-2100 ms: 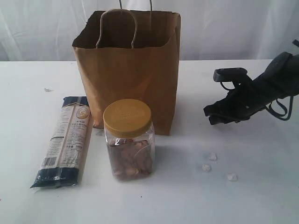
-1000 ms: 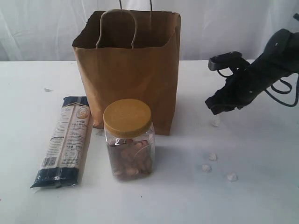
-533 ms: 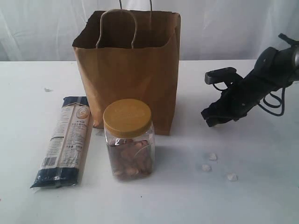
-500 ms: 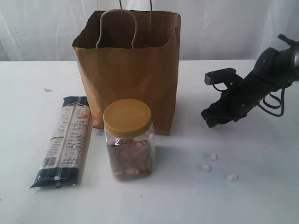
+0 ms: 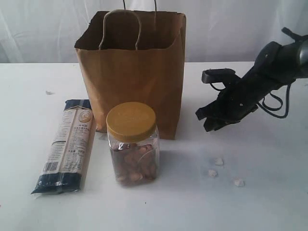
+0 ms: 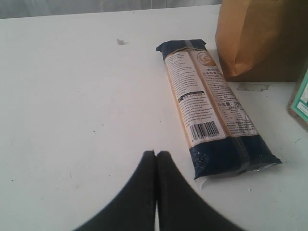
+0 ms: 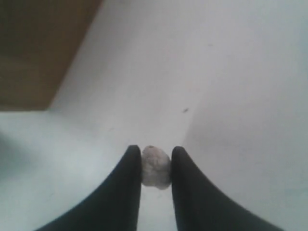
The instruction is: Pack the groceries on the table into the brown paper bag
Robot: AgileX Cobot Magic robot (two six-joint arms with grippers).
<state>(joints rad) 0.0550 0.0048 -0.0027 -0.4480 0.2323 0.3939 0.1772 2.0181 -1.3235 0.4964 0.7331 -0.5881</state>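
Found the brown paper bag (image 5: 130,77) standing upright toward the back of the surface (image 5: 260,207), top open and cord handles raised. Saw the clear yellow-lidded jar (image 5: 132,143) upright just in front of the bag, lid on, brownish pieces inside. Could not tell whether jar and bag touched. Noted the long navy-beige pasta packet (image 5: 67,144) lying flat to the left of the jar, label up, far end near the bag's lower corner but apart from it. Counted three small white crumbs (image 5: 219,161) loose on the surface to the right of the jar, well apart from the bag. Spotted a tiny grey scrap (image 5: 49,92) far out to the left.

Saw the right tool (image 5: 207,121) to the right of the bag, angled downward, near the bag's side without touching it. Made out, in the right wrist view, both fingers (image 7: 127,175) pinched on a white lump (image 7: 155,166), pressed against it from either side. Saw the left tool (image 6: 155,155) closed tight, fingers pressed together with nothing between, held well above the surface and clear of the packet.
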